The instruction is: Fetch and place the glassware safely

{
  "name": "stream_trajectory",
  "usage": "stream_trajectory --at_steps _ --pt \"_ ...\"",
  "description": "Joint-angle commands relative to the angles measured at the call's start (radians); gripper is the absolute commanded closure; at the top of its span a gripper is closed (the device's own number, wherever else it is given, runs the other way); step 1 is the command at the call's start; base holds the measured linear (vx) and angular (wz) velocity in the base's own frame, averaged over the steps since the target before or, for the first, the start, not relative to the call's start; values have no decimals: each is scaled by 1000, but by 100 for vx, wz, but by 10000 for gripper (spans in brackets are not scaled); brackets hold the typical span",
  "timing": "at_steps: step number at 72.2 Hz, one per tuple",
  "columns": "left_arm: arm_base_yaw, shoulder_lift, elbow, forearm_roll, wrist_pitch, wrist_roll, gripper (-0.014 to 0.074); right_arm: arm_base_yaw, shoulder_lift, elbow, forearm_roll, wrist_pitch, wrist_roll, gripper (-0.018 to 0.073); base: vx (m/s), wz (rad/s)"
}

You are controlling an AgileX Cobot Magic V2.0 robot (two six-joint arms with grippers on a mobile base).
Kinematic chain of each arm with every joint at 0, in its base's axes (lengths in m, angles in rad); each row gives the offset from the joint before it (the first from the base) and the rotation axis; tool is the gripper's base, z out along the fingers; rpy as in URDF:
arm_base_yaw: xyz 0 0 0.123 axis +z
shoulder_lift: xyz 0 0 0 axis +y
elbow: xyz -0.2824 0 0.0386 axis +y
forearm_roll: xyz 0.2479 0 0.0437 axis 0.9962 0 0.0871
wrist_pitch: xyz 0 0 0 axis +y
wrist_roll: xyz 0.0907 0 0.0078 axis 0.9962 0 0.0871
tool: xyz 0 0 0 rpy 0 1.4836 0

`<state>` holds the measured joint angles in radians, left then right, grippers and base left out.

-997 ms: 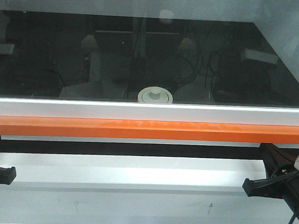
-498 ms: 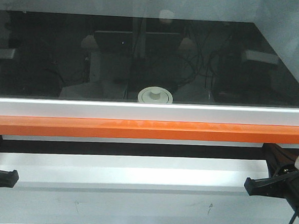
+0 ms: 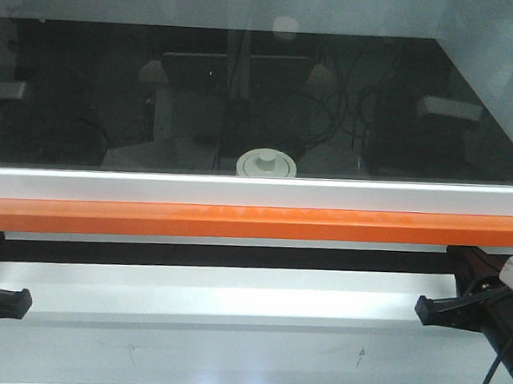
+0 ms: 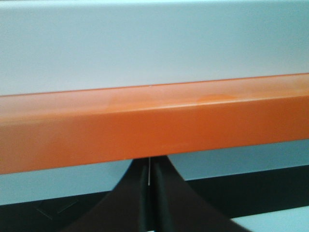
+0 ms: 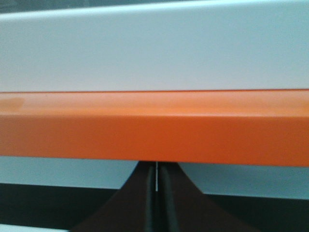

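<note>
The glassware [image 3: 267,163] shows in the front view as a round off-white lid with a raised knob, standing on the dark worktop just behind the lower frame of a glass sash. My left gripper [image 3: 19,301] is low at the left edge. My right gripper [image 3: 425,308] is low at the right. Both hang below the orange bar [image 3: 255,221], far from the jar. In the left wrist view the left gripper [image 4: 149,168] has its jaws pressed together with nothing between them, right under the orange bar [image 4: 154,123]. The right gripper [image 5: 157,170] looks the same under the bar [image 5: 154,128].
A white sash frame [image 3: 256,192] and the glass pane [image 3: 262,97] stand between the grippers and the jar. A white ledge [image 3: 215,298] runs below the bar. Grey side walls [image 3: 508,59] close in the dark worktop. A cable [image 3: 497,381] hangs by the right arm.
The right gripper has risen slightly and edged left. The left gripper has barely shifted. The jar has not moved.
</note>
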<state>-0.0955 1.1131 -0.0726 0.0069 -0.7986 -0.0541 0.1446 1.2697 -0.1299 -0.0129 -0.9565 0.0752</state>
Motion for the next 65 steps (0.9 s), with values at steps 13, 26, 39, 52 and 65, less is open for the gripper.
stream_trajectory --at_steps 13,26,39,52,65 --pt "-1 -7 -22 -7 -109 11 603 0 -8 -24 13 -131 -10 560 0 0" --pt "-1 -7 -22 -7 -124 11 603 0 -5 -34 13 -125 -10 560 0 0" --pt "-1 -7 -22 -7 -129 11 603 0 6 -44 1 -129 -10 560 0 0" --pt "-1 -11 -24 -7 -146 -14 603 0 6 -44 -23 -149 -10 560 0 0" --pt "-1 -11 -52 -7 -120 -15 603 0 3 -44 -37 -150 -10 560 0 0"
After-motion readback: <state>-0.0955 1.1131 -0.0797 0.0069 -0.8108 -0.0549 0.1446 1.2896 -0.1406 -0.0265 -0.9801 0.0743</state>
